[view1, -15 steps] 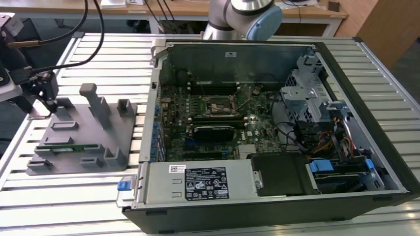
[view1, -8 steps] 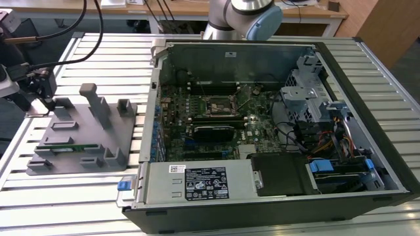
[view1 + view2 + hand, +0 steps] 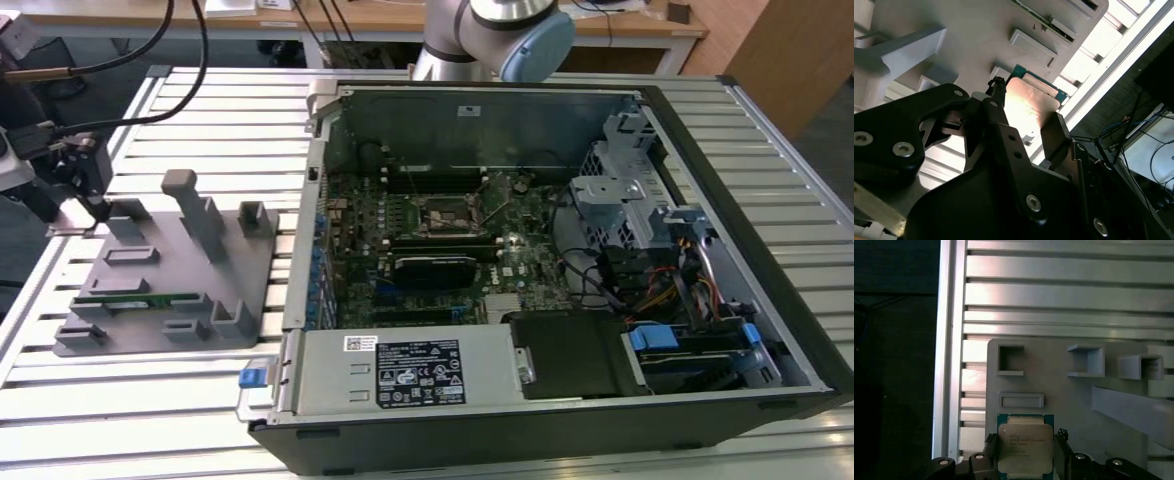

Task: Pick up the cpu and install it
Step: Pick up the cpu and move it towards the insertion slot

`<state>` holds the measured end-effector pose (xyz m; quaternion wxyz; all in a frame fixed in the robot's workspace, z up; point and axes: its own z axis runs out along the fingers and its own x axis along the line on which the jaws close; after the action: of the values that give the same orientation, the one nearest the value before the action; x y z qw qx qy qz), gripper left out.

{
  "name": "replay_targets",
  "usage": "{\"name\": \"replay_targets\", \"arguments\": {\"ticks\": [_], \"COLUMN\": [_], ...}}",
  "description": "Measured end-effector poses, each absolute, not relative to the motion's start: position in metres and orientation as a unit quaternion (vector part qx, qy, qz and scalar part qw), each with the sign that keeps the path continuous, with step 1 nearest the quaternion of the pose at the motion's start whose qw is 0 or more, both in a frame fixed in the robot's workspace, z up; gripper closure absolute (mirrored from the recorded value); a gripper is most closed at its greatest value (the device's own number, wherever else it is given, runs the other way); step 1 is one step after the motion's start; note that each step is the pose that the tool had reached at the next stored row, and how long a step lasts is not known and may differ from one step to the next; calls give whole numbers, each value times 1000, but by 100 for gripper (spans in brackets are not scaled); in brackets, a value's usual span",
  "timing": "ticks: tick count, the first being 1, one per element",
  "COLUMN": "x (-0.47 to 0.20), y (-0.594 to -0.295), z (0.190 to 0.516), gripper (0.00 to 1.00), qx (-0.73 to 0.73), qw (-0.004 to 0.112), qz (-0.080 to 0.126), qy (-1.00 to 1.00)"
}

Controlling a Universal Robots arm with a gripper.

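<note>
Slatted worktop [image 3: 1054,295] carries a grey parts tray [image 3: 1069,400] at its edge. I see the end effector [image 3: 1025,452] clamped on the cpu [image 3: 1025,440] over that tray, fingers [image 3: 1061,440] against opposite sides.

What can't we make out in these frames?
- The chip: one side cut off by the picture's edge, first wrist view.
- Same chip, second wrist view: near part hidden behind the gripper.
- The socket in the computer case, exterior view: too small to tell whether it is empty.
</note>
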<state>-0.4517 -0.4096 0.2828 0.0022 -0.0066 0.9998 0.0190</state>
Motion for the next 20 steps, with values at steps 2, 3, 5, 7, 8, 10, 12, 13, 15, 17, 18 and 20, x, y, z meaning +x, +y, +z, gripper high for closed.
{"name": "replay_targets", "arguments": {"ticks": [2, 3, 5, 7, 8, 10, 12, 13, 15, 17, 18, 20], "x": [-452, -452, -452, -452, -452, -452, -452, -452, -452, -452, -452, -452], "y": [-410, -410, -410, -410, -410, -410, -410, -410, -410, -410, -410, -410], "z": [285, 286, 288, 291, 292, 295, 298, 299, 302, 305, 307, 310], "gripper": [47, 47, 47, 47, 47, 47, 47, 47, 47, 47, 47, 47], "qx": [-7, -7, -7, -7, -7, -7, -7, -7, -7, -7, -7, -7], "qw": [2, 2, 2, 2, 2, 2, 2, 2, 2, 2, 2, 2], "qz": [19, 19, 19, 19, 19, 19, 19, 19, 19, 19, 19, 19], "qy": [1000, 1000, 1000, 1000, 1000, 1000, 1000, 1000, 1000, 1000, 1000, 1000]}}
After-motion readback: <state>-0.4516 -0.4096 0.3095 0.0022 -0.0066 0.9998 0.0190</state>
